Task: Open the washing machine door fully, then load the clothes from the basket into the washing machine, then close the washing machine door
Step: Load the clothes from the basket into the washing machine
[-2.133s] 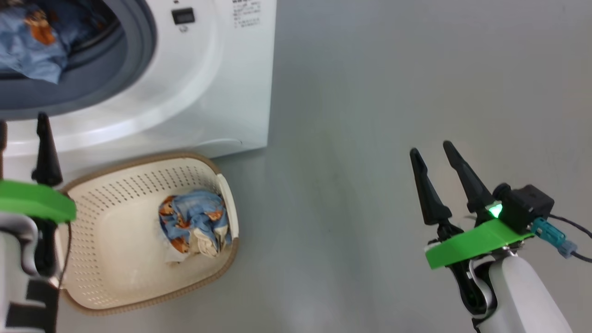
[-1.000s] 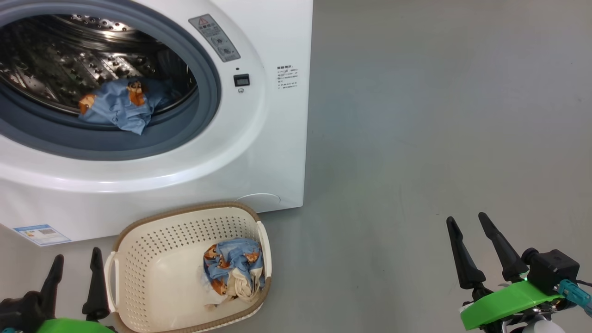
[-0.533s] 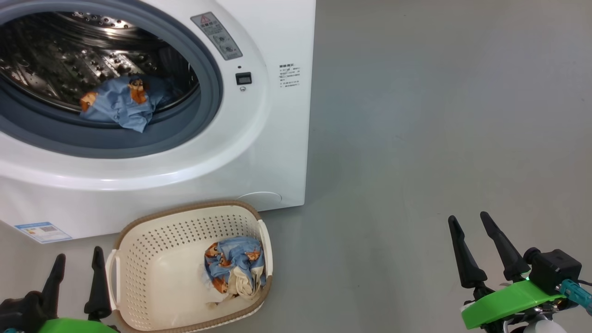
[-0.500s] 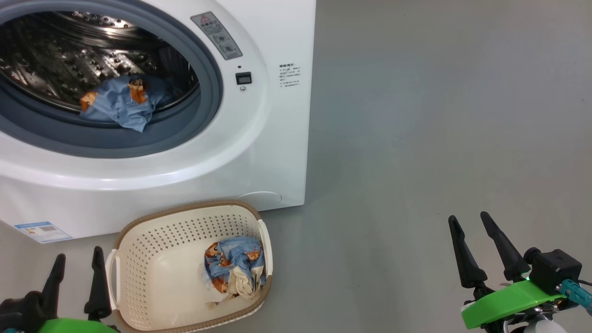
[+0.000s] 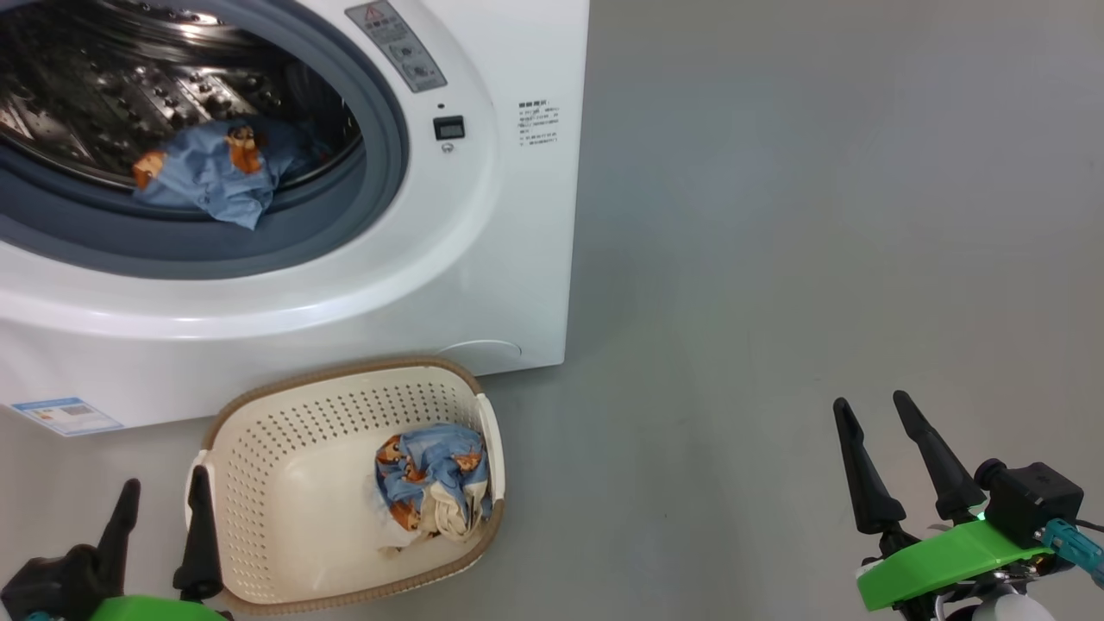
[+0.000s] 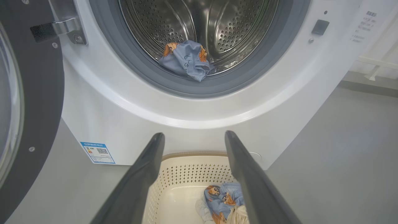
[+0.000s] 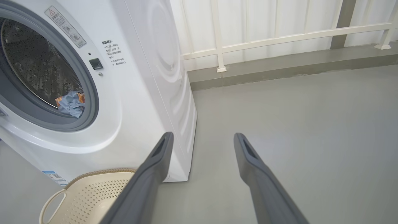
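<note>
Having moved across at the same height, hovering by the basket (image 5: 345, 373) with left gripper (image 5: 166, 479) spread, empty | right gripper (image 5: 871, 414) open too | blue piece (image 5: 203, 172) in drum | bundle (image 5: 431, 479) in basket, next to fetch | door (image 6: 18, 93) wide.

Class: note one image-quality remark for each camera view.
Head view: glare streaks on the perforated steel drum. Left wrist view: lens bows the front of the big white washing machine; left pincer soft. Right wrist view: even light, right pincer soft.
</note>
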